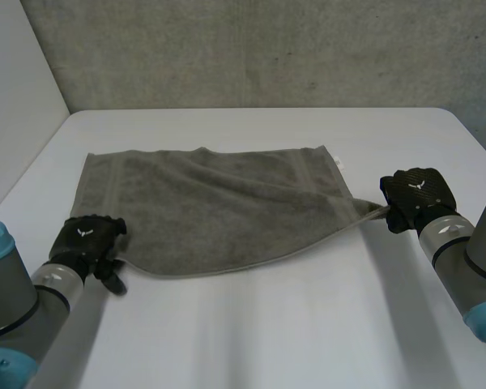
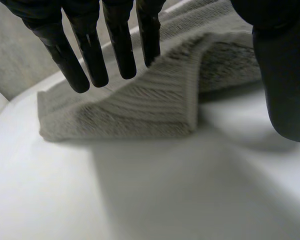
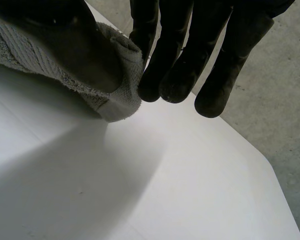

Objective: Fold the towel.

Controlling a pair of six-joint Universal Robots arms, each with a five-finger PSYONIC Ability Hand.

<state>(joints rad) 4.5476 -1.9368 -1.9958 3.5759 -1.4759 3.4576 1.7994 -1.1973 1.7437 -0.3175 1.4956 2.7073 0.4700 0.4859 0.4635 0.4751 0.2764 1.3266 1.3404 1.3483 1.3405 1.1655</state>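
A grey towel [image 1: 219, 211] lies spread on the white table [image 1: 267, 324], its near right corner drawn out to a point. My right hand [image 1: 417, 194] holds that corner. In the right wrist view the thumb and fingers [image 3: 180, 60] pinch the towel's hemmed corner [image 3: 120, 100] well above the table. My left hand [image 1: 85, 237] sits at the towel's near left corner. In the left wrist view its fingers [image 2: 120, 45] are straight and spread well away from the thumb, and a raised fold of the towel [image 2: 140, 105] stands beneath the fingertips.
A grey wall runs behind the table's far edge, and a pale wall stands at the left. Bare table surface lies in front of the towel, between my two arms.
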